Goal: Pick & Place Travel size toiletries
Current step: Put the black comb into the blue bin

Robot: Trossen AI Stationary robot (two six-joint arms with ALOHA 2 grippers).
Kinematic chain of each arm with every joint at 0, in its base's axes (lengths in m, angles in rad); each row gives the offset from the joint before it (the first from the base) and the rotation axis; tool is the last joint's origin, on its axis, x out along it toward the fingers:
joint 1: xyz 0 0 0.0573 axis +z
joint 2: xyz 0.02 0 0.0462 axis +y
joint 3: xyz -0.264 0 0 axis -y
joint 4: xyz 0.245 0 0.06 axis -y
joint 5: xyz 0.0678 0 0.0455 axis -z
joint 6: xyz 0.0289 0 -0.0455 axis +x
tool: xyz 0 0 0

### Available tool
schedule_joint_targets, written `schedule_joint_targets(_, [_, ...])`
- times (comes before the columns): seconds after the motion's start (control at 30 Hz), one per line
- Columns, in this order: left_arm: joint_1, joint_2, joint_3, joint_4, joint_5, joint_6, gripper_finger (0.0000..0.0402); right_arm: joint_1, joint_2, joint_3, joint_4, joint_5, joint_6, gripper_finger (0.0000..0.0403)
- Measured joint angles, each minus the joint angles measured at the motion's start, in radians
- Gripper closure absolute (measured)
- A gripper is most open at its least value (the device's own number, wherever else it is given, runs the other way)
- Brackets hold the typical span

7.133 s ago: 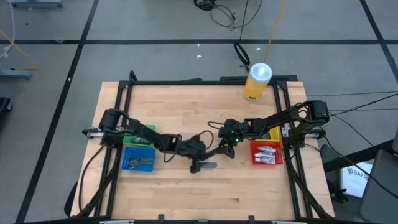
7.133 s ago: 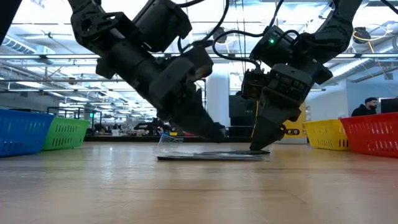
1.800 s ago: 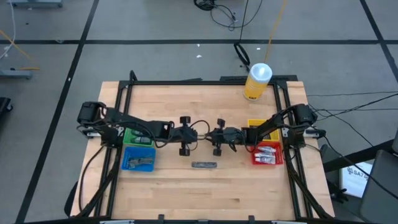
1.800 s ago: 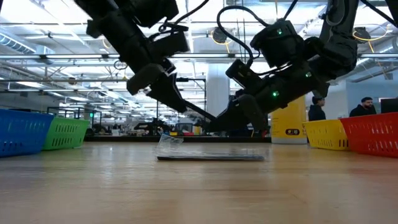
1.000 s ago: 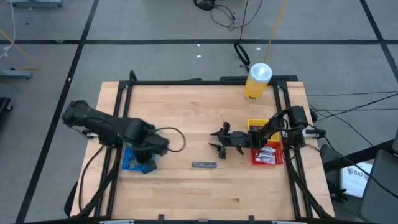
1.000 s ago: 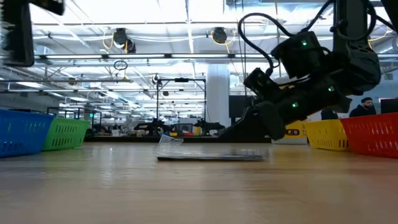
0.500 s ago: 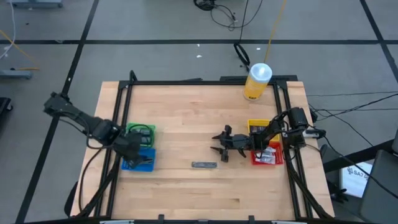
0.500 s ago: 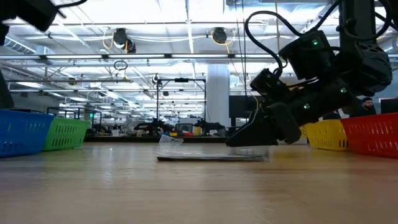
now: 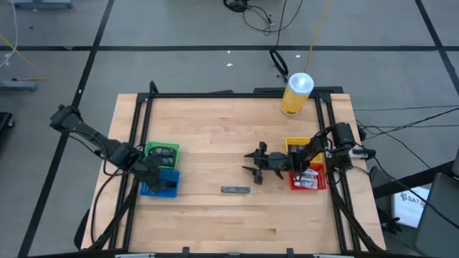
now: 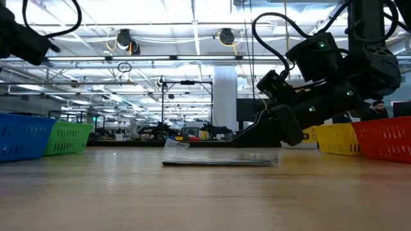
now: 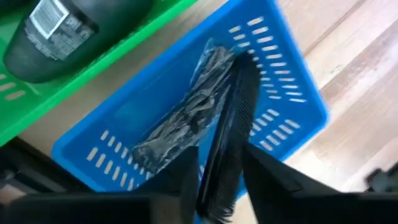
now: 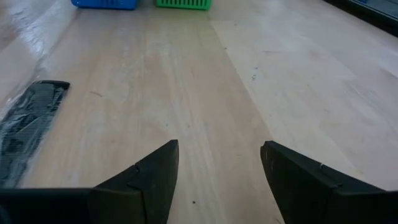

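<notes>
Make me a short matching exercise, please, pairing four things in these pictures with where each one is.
Things:
1. comb
2. packet
3. yellow bottle
4. right gripper

Places:
A. lying on the bare table, mid-front
B. standing at the table's far edge
C. held in the left gripper over the blue bin
D. open above the table, beside the red bin

Pairs: 1-C, 2-A, 3-B, 4-D

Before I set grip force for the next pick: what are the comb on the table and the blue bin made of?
The comb looks like dark plastic sealed in a clear, crinkly film wrapper; glare shows on the film. The blue bin looks like rigid moulded plastic, glossy, with slotted walls. The left pincer holds another wrapped comb above it.
</notes>
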Motion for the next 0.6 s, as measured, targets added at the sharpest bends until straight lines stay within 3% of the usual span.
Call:
schedule_joint_targets(0.2, [0.000,-0.005,0.000,-0.077,0.141,0.053,0.0193,-0.005,0.000,0.000,0.000,0.000,0.000,0.0179])
schedule_joint_targets(0.3, [0.003,-0.035,0.005,-0.080,0.105,0.048,0.0165,-0.005,0.000,0.000,0.000,0.000,0.000,0.0179])
schedule_joint_targets(0.37, [0.011,-0.050,0.005,-0.053,-0.017,0.050,0.0155,-0.005,0.000,0.000,0.002,0.000,0.000,0.0179])
schedule_joint_targets(0.43, [0.013,-0.053,0.005,0.050,-0.227,0.114,0.0152,-0.005,0.000,0.000,0.006,0.000,0.000,0.0179])
schedule_joint_targets(0.53, [0.016,-0.042,-0.009,0.337,-0.519,0.351,0.0151,-0.005,0.000,0.000,0.011,-0.002,-0.004,0.0179])
schedule_joint_targets(0.6, [0.033,-0.019,-0.041,0.581,-0.597,0.567,0.0151,-0.005,0.000,0.000,0.012,-0.003,-0.008,0.0179])
